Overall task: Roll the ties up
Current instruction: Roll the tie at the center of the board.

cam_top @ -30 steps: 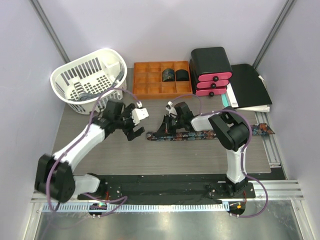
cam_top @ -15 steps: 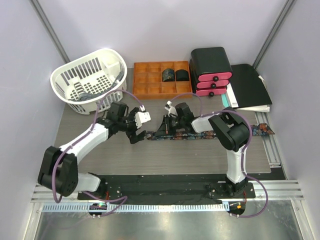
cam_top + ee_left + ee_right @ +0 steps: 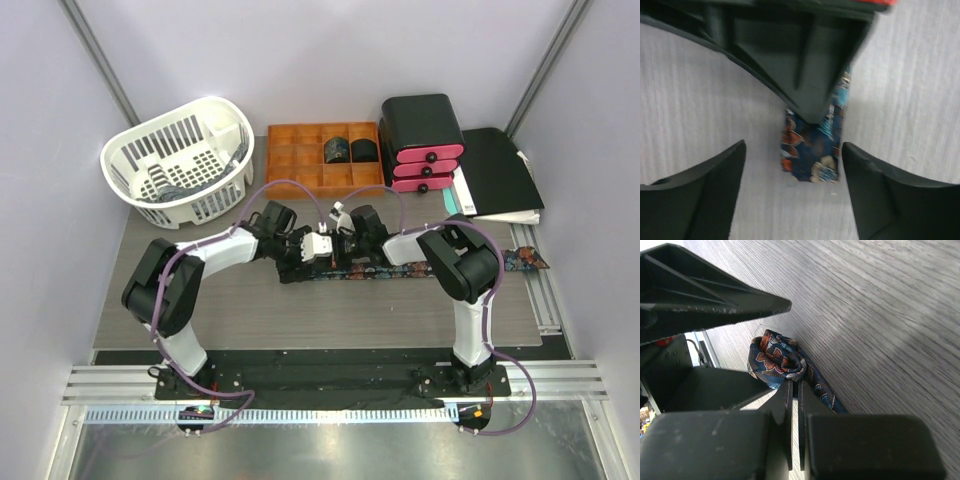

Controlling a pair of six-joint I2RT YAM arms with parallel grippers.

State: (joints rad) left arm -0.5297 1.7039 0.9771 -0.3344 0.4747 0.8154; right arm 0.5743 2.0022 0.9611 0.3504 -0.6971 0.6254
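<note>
A dark navy tie (image 3: 395,272) with red and blue print lies flat across the table, left to right. My right gripper (image 3: 336,256) is shut on a bunched fold of the tie (image 3: 776,359) near its left end. My left gripper (image 3: 300,260) is open just left of it. In the left wrist view the tie's narrow end (image 3: 812,155) lies on the table between my spread fingers (image 3: 715,185), with the right gripper's black finger above it. Two rolled ties (image 3: 349,150) sit in the orange tray (image 3: 300,170).
A white basket (image 3: 180,165) stands at the back left. A black and pink drawer unit (image 3: 420,140) and a black folder (image 3: 500,170) are at the back right. A metal rail (image 3: 540,300) runs along the table's right edge.
My left arm has swung right, from near the basket to the tie's left end beside the right gripper. The right gripper and the tie have not moved.
</note>
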